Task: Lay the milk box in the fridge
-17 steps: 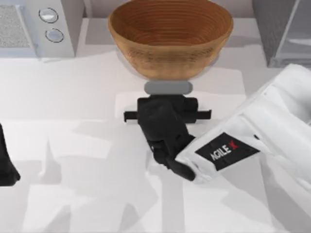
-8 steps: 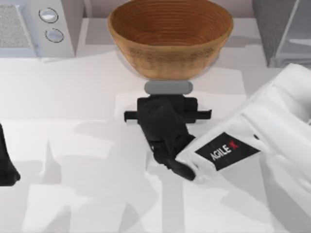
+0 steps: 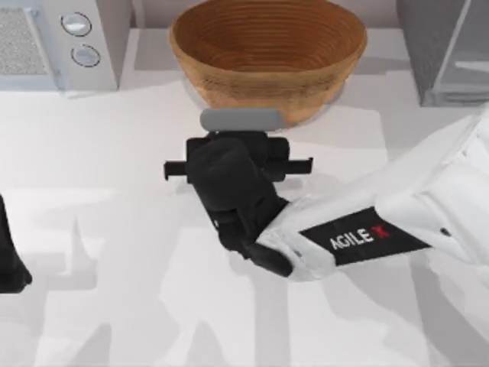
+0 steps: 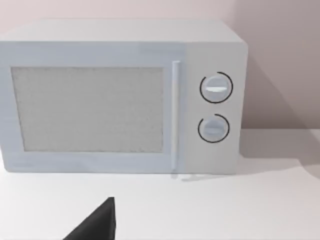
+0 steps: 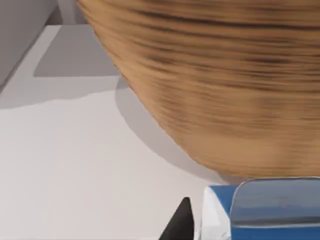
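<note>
The right gripper (image 3: 238, 122) is hovering just before the woven basket (image 3: 267, 57), its jaws seemingly clamping the milk box (image 5: 265, 210), though I cannot tell for sure. The fridge (image 3: 443, 50) is waiting at the far right, so the carrying and laying inside are remaining. The left gripper (image 3: 11, 264) is sitting parked at the left edge

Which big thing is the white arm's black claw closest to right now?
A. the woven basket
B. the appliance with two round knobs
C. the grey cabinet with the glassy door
A: in the top view the right claw sits just in front of the woven basket, and the right wrist view has the basket's wall looming right beside the blue top of the milk box.
</note>
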`<move>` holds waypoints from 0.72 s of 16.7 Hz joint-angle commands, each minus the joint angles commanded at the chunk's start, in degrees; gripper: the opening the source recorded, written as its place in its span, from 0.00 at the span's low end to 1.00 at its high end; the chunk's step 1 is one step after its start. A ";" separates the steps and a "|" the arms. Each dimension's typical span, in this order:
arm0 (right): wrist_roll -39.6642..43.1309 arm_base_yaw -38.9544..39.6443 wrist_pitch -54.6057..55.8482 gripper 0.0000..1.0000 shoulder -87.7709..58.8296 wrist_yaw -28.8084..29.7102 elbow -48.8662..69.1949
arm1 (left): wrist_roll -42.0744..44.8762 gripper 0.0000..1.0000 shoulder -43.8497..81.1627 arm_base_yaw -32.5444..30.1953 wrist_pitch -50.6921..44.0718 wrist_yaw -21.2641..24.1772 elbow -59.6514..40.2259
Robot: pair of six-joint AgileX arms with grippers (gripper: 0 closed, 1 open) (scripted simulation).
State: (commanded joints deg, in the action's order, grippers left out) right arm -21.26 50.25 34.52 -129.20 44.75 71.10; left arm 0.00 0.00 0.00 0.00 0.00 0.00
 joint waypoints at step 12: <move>2.67 -4.23 -19.46 0.00 13.35 -0.01 4.68 | 0.00 1.00 0.00 0.00 0.00 0.00 0.00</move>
State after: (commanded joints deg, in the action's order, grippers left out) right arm -18.59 46.02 15.06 -115.85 44.74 75.79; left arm 0.00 0.00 0.00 0.00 0.00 0.00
